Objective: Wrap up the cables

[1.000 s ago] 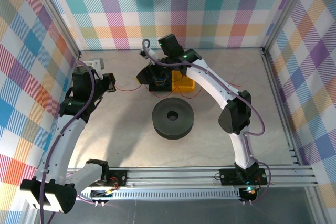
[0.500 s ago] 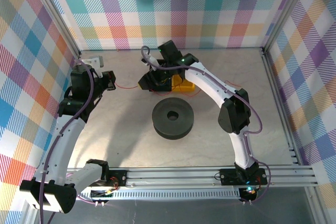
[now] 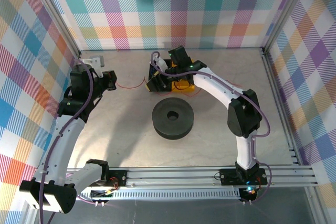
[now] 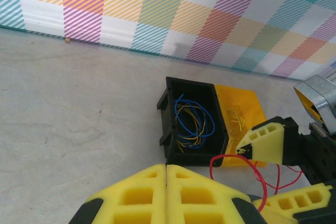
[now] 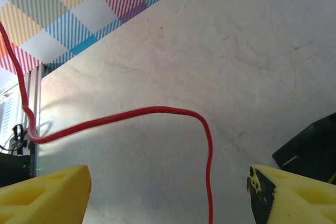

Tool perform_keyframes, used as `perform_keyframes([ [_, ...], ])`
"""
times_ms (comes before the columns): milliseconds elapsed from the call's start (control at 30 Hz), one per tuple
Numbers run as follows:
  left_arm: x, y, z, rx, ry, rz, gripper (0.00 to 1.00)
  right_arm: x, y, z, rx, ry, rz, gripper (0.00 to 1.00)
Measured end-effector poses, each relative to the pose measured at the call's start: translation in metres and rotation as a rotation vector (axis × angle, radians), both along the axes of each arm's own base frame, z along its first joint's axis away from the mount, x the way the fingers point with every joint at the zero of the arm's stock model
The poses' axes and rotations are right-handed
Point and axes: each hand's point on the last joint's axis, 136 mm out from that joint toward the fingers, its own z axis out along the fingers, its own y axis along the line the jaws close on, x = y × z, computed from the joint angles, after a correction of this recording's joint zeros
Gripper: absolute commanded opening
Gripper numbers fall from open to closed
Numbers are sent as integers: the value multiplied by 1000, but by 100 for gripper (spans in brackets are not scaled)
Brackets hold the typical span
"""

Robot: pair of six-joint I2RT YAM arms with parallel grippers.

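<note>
Pastel checked walls close in a grey mottled tabletop [image 3: 105, 129], where a black spool [image 3: 172, 118] lies flat near the middle. Beyond it, a black box [image 4: 191, 119] holding blue and yellow wires sits against a yellow box [image 4: 239, 114]. The left gripper [image 4: 166, 167] hangs over the left of the tabletop with its jaws pressed fully together. From above, the red cable [image 3: 131, 86] starts right at that gripper's [image 3: 108, 81] tip and hangs through the air towards the black box, though I cannot tell whether the jaws are pinching it. The right gripper [image 3: 155, 81] is held well above the tabletop near the black box, its jaws spread wide and holding nothing. In its wrist view the cable [image 5: 157, 111] arcs above the bare surface and drops between the two yellow fingers [image 5: 47, 190], touching neither.
</note>
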Motion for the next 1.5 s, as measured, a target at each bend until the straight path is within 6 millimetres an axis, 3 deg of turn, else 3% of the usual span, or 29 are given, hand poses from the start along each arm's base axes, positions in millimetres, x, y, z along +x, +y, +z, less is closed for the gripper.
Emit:
perform_keyframes([
  [167,-1,-5,0,-19,4,-26,0,0,11,2,6,-42,-1,75],
  [333,-3,-10,2,-44,5,-50,0,9,17,-11,-8,-52,-31,64],
  [533,-8,-16,9,-74,-7,-78,0,24,16,-18,-13,-88,-96,58],
  [733,-11,-21,14,-104,-13,-100,0,32,11,-38,-36,-105,-152,51],
  [833,-11,-22,15,-112,-11,-108,0,35,9,-43,-42,-106,-175,38],
  [967,-11,-22,15,-114,-11,-107,0,40,9,-38,-36,-134,-191,0],
  [1200,-12,-15,17,-87,-9,-71,0,38,-4,-34,-66,-188,-214,0],
  [1500,-14,12,22,-22,12,29,0,38,-27,-34,-154,-264,-261,0],
])
